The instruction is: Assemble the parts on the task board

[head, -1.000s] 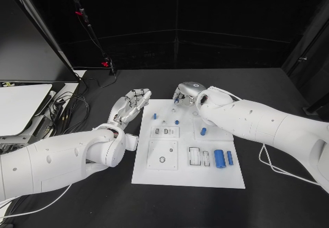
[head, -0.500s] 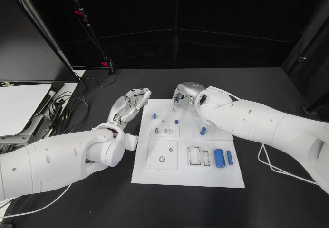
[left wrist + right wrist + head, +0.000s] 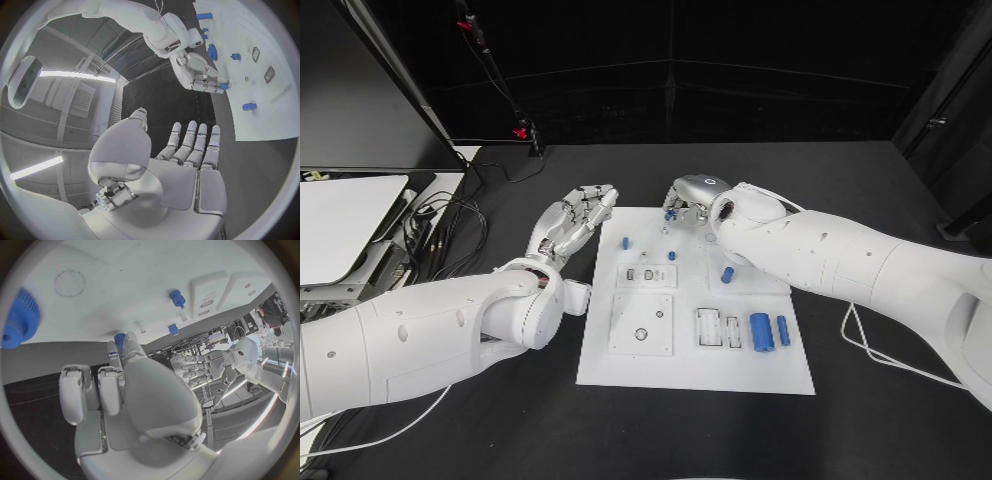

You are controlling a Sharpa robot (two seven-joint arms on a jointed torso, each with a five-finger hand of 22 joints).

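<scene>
Black matte table (image 3: 516, 420) carries the white task board (image 3: 697, 375), a flat rectangular plate whose near strip is bare. Further in, on its right side, a ribbed blue cylinder (image 3: 762, 333) lies beside a slimmer blue rod (image 3: 783, 333), next to shallow rectangular recesses (image 3: 642, 325). Beyond these, 3 small blue parts (image 3: 727, 275) sit spread apart across the board's middle. Off the board's left edge, over open table, the left hand (image 3: 571, 225) hovers released, its white fingers stretched out flat and apart, touching nothing. At the far edge, the right hand (image 3: 687, 198) curls down over the board; in the right wrist view its fingertips (image 3: 122, 347) pinch a small blue piece (image 3: 119, 339) just above the white surface.
</scene>
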